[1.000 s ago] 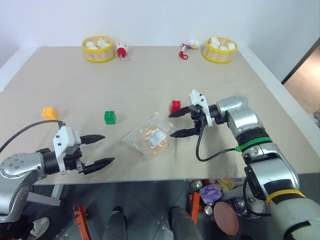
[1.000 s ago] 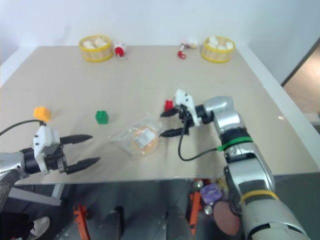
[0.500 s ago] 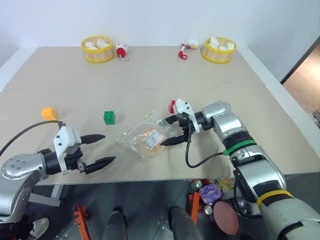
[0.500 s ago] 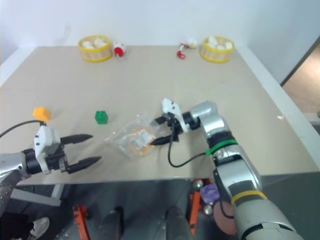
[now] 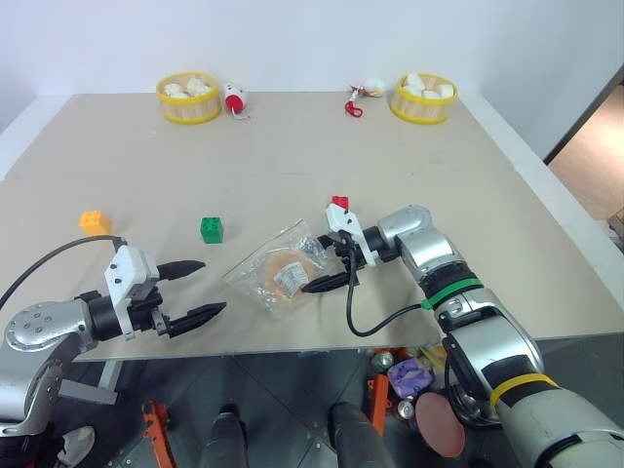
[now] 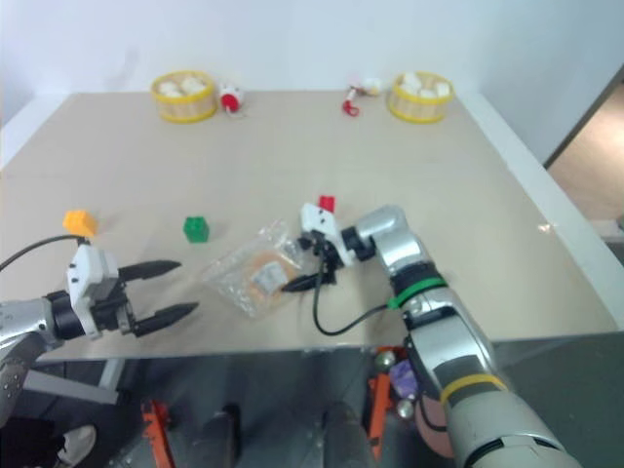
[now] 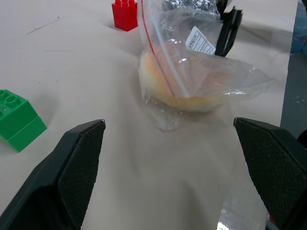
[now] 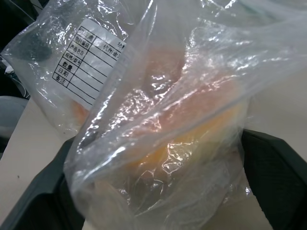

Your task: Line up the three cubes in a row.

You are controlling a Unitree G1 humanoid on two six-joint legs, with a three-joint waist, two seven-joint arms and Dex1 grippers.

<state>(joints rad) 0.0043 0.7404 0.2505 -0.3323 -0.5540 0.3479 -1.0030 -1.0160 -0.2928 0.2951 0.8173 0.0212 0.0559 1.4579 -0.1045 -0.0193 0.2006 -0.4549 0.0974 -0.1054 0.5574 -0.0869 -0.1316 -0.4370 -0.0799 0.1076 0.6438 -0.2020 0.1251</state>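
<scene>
Left eye view placed the left hand (image 5: 200,291) nearest, hovering low with fingers spread wide and nothing between them, aimed at the clear snack bag (image 5: 278,276). Around that bag's far side the right hand (image 5: 327,263) reached sideways, its fingers apart astride the plastic. Judged best: clear the bag off the counter (image 5: 419,175) without knocking the red brick (image 5: 339,203) just beyond it. Farther from the bag sat the green brick (image 5: 212,230) and orange-yellow brick (image 5: 95,222), apart, unaligned.
</scene>
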